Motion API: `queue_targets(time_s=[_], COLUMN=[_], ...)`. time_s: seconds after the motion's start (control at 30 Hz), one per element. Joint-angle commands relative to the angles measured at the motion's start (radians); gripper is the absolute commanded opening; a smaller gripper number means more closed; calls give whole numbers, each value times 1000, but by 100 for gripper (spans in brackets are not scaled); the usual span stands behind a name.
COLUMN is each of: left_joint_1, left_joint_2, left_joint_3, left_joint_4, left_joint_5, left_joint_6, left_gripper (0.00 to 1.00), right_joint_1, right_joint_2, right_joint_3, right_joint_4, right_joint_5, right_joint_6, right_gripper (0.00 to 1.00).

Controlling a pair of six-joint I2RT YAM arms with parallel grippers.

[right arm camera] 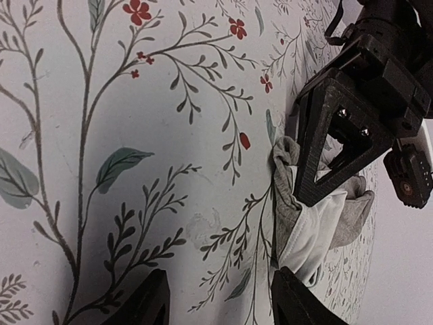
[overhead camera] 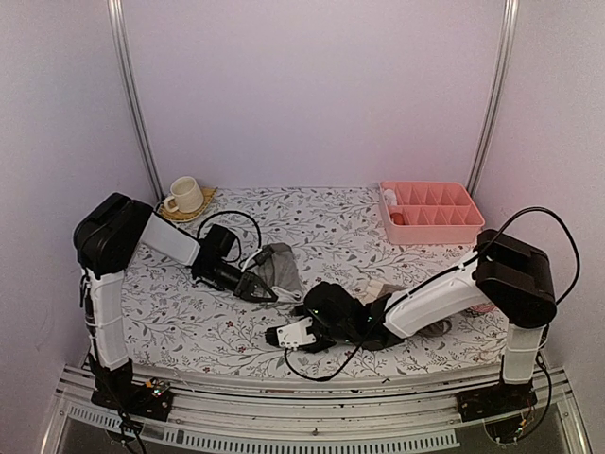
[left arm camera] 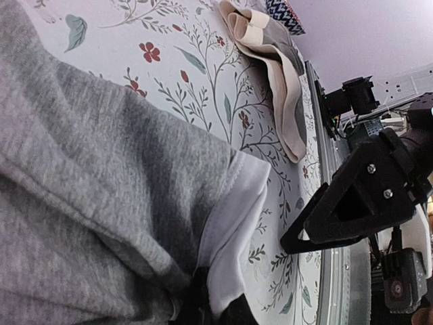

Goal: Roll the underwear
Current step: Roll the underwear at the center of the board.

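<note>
Pink tray point(overhead camera: 433, 233), back right of surface point(overhead camera: 331, 227): small items point(overhead camera: 391, 199) in left compartments, too small to identify. Left claw point(overhead camera: 257, 287) pinched on grey underwear point(overhead camera: 281, 265). Right claw point(right arm camera: 220, 301) half open, empty.

Right claw point(right arm camera: 220, 301) over table point(right arm camera: 135, 135); left claw point(right arm camera: 308, 193) on grey underwear point(right arm camera: 304, 237).
The right claw's two dark fingertips point(right arm camera: 145, 305) stand apart, with only floral table between them. Just beyond, the left claw is clamped on the bunched, white-edged grey underwear.
</note>
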Motion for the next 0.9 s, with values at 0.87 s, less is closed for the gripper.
queue_targets(time_s=[0.87], left_joint_1=[26], left_joint_2=[97], left_joint_3=[56], left_joint_4=[-123], left_joint_5=[-21], left_joint_6=[10], left_gripper=[0], right_joint_1=[-129], right_joint_2=[268], right_joint_3=[281], right_joint_4=[-10], right_joint_5=[-11], right_joint_6=[-163], right_gripper=[42])
